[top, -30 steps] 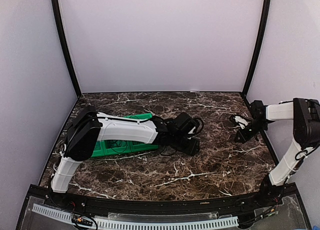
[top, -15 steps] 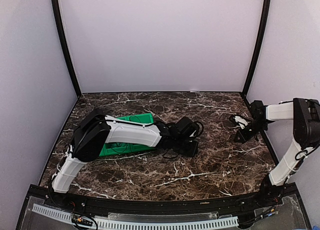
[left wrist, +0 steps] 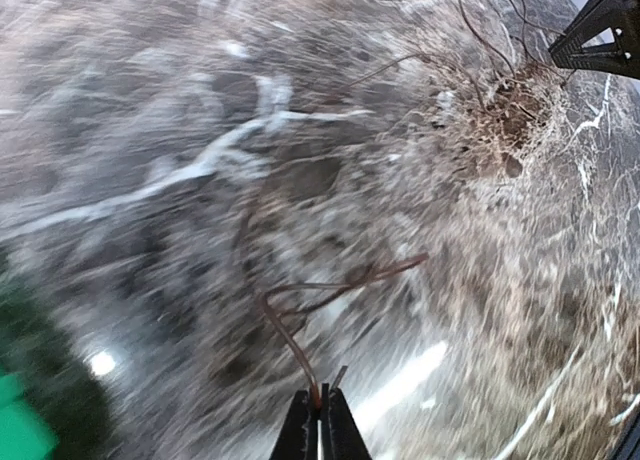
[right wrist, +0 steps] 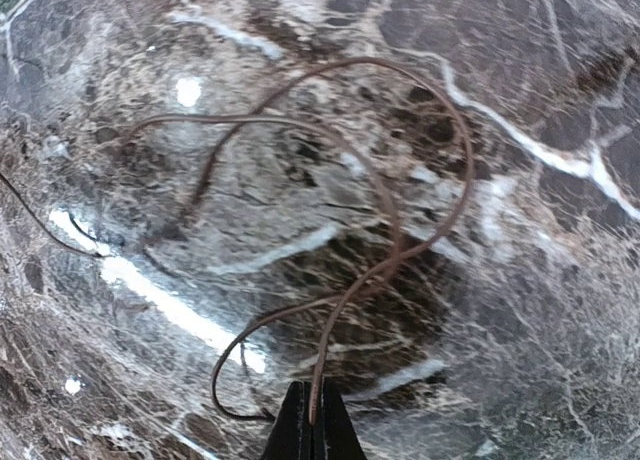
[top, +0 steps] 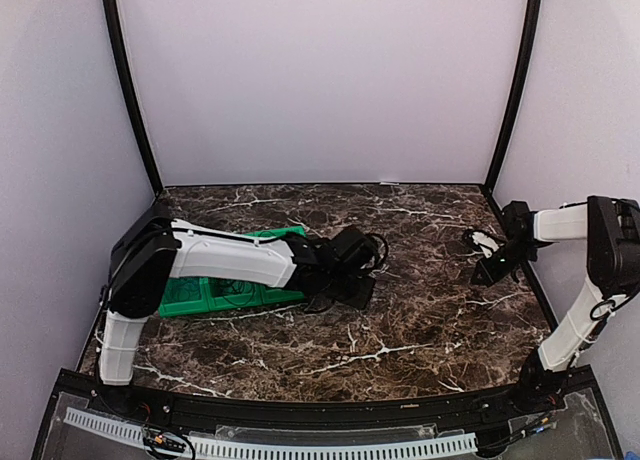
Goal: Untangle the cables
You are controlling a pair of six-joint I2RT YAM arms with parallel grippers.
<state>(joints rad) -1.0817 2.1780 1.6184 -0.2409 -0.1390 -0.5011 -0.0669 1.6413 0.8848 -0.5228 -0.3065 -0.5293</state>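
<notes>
From above, the left gripper (top: 360,292) lies low at mid-worktop (top: 420,330), just right of the green bin (top: 215,298). The right gripper (top: 483,274) sits near the right edge beside the cables (top: 474,242).

In the left wrist view, the jaws are pinched shut on a thin strand (left wrist: 300,345), with the tangle (left wrist: 510,120) farther off.

In the right wrist view, closed jaws nip a looping cord (right wrist: 400,230). It looks light, limp and snag-prone, so single strands near the ends seem the safest holds.
</notes>
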